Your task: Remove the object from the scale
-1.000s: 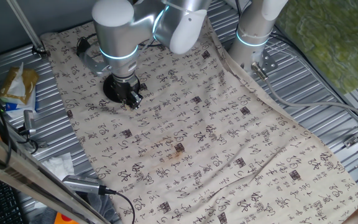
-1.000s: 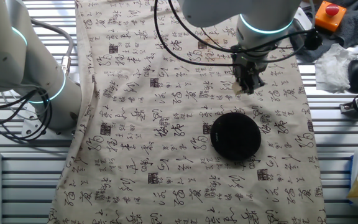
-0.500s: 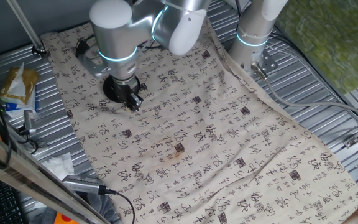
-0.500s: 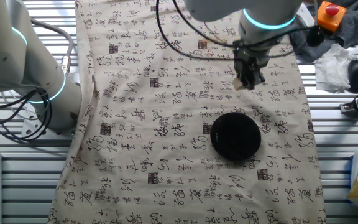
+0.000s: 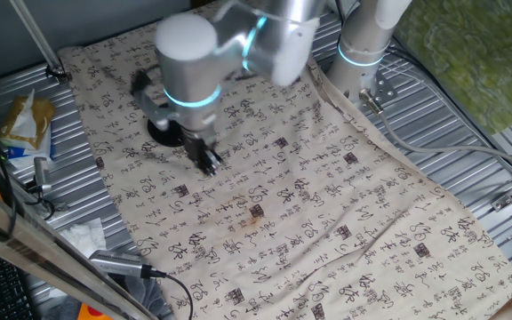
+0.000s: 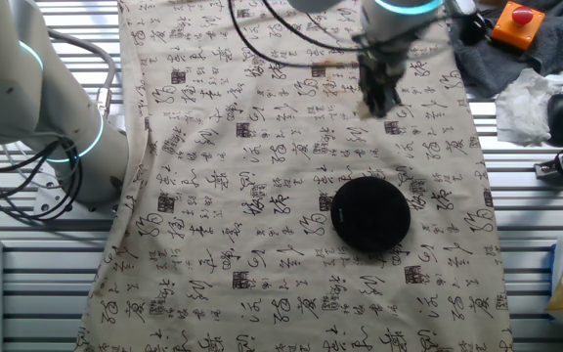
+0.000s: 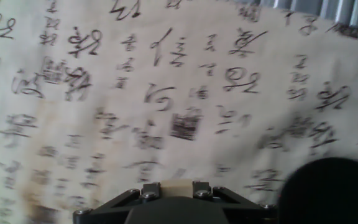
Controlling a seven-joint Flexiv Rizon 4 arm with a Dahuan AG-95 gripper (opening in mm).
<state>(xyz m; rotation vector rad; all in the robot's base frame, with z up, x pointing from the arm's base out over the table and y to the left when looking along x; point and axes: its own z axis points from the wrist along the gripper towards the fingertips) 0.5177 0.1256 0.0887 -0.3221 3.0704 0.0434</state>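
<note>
The scale is a flat round black disc on the printed cloth, bare on top. It also shows partly behind the arm in one fixed view and at the lower right of the hand view. My gripper is off the scale, above the cloth beside it, and is shut on the object, a small light-tan block held between the two fingers. In one fixed view the gripper hangs just beside the disc; the block is too small to make out there.
A printed beige cloth covers the table. A second robot arm's base stands at the cloth's edge. Crumpled tissue, an orange box with a red button and cables lie beside the cloth. A packet lies on the metal rim.
My gripper has moved away from the scale across the cloth, carrying the block with it. The scale has not moved.
</note>
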